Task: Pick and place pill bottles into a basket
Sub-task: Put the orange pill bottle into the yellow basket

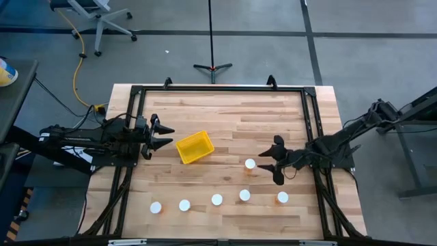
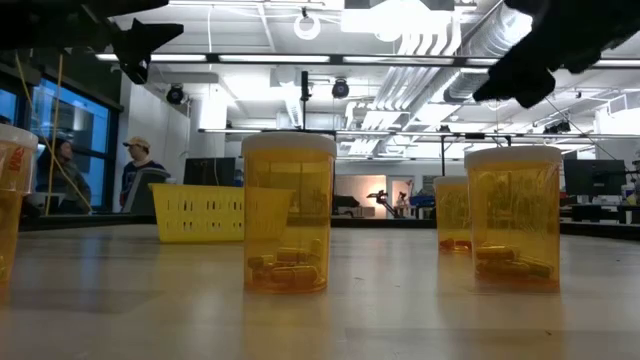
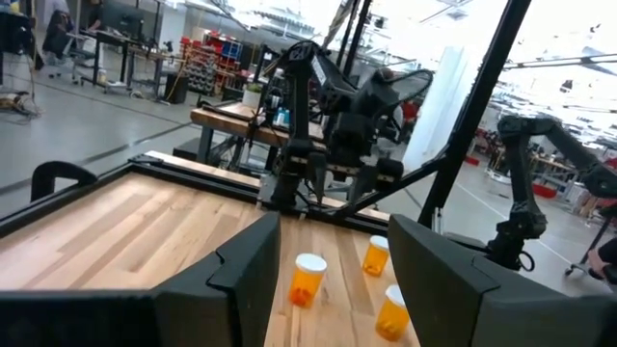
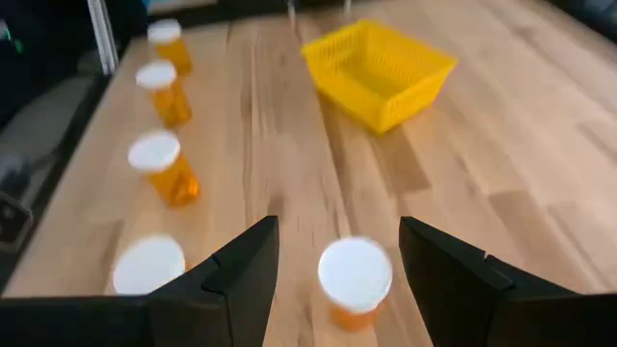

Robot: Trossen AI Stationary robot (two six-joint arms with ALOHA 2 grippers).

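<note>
Pale wooden plank table (image 1: pixel 225 116), black-framed. Left of centre, nearer the left edge: small bright yellow rectangular plastic basket (image 1: pixel 194 147), skewed. Left gripper (image 1: pixel 164 137) just beside it, fingers apart, holding nothing. Right gripper (image 1: pixel 271 164) fingers apart, above and short of one amber white-capped pill bottle (image 1: pixel 250 165). Five more pill bottles (image 1: pixel 216 199) lined along the near edge.
</note>
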